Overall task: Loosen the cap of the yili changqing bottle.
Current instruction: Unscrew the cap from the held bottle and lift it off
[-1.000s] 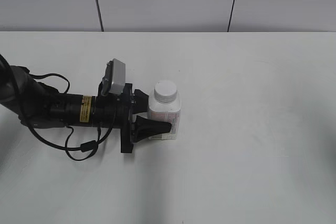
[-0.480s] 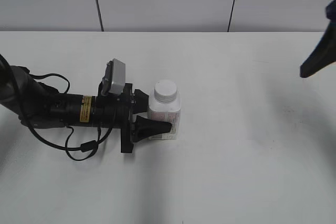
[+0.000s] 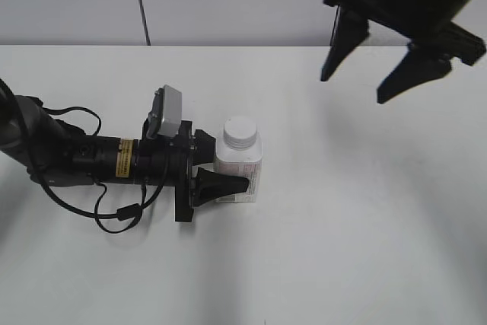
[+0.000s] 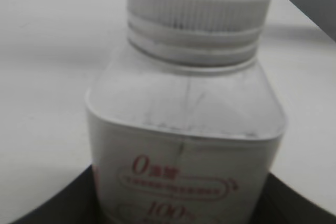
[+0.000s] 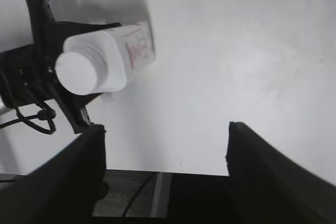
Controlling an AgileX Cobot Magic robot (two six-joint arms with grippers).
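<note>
The yili changqing bottle [image 3: 239, 160] is held upright on the table [image 3: 342, 226] by the clamped left gripper [image 3: 222, 174], while the cap [image 3: 240, 132] is seated, untouched, the wide-open, empty right gripper [image 3: 359, 85] being well apart above.

1 bottle [image 3: 240, 167], 1 cap [image 3: 240, 132], 2 grippers [image 3: 221, 171] [image 3: 374, 74].

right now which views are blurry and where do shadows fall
Left wrist view: the squat white plastic bottle fills the frame, soft and out of focus, its ribbed white screw cap smeared. Right wrist view: the open right gripper is dark and blurred. Exterior view: sharp, with faint grey shadows on the white table.
</note>
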